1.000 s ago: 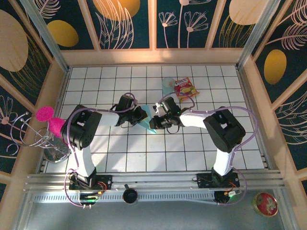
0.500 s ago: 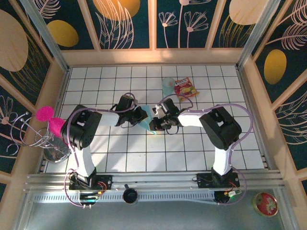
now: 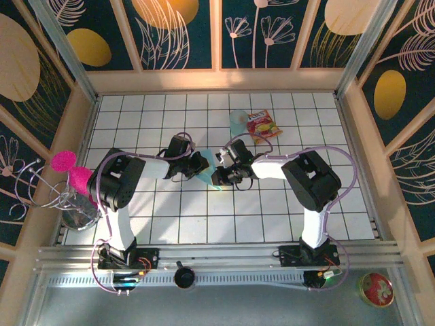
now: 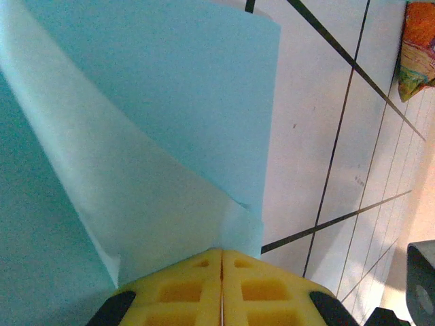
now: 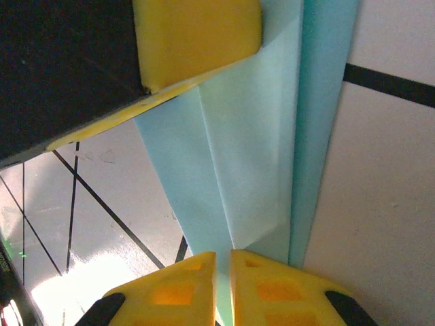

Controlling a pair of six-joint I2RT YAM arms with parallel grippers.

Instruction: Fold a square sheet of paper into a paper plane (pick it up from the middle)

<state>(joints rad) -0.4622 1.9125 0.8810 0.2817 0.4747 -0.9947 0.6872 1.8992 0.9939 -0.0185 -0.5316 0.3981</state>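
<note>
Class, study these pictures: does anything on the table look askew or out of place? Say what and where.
The snack packet lies at a slant toward the far side of the table, beside a pale blue cup; neither belongs to paper folding. The folded paper itself looks fine.

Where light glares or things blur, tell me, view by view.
Top external: sharp, with a bright patch on the table tiles by the left arm. Left wrist: teal paper darker at left, snack packet blurred in the corner. Right wrist: glare washes out the lower-left tiles; the paper's creases stay crisp.
</note>
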